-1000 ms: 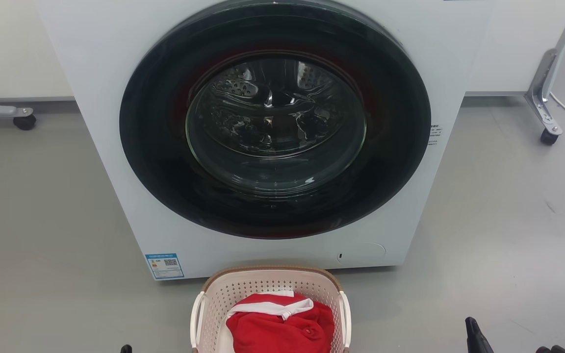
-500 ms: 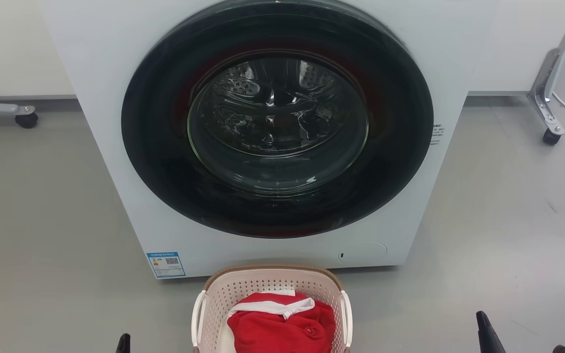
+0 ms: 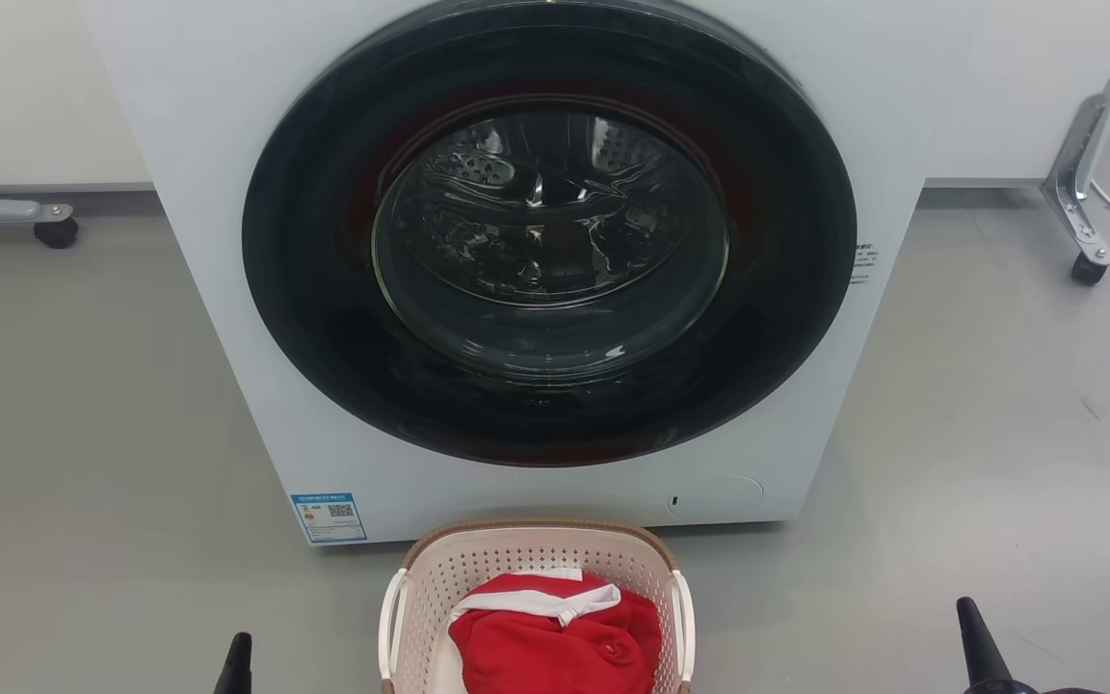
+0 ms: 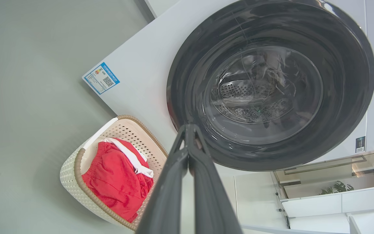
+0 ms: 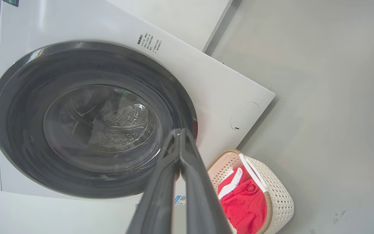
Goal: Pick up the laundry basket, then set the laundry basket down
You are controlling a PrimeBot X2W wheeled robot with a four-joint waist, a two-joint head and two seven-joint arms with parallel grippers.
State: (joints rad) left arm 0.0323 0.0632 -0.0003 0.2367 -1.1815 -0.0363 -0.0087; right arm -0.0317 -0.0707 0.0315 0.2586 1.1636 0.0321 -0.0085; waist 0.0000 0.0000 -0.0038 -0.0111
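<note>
1. Left gripper: its wrist cam shows the two dark fingers pressed together at the tips with nothing between them. Closed and empty.
2. Right gripper: same deal in its own wrist cam, tips meeting, holding nothing.
3. The head cam just catches one finger tip poking up at the bottom left and another at the bottom right. You can't read the closure there, so the wrist cams settle it.
4. The laundry basket sits on the grey floor at the low centre of the head cam, between the two grippers and well apart from both. Neither touches it or its white handles.
5. In the left wrist cam the basket is lower left of the fingers. In the right wrist cam it's lower right.
6. A red garment with a white band lies in the basket.
7. Just behind the basket is the washer, with its round dark door.
8. The left wrist cam picks up the blue sticker on the washer's lower corner. The right wrist cam gets the round hatch cover at the other corner. The head cam has both, plus wheeled frame legs at either side.
</note>
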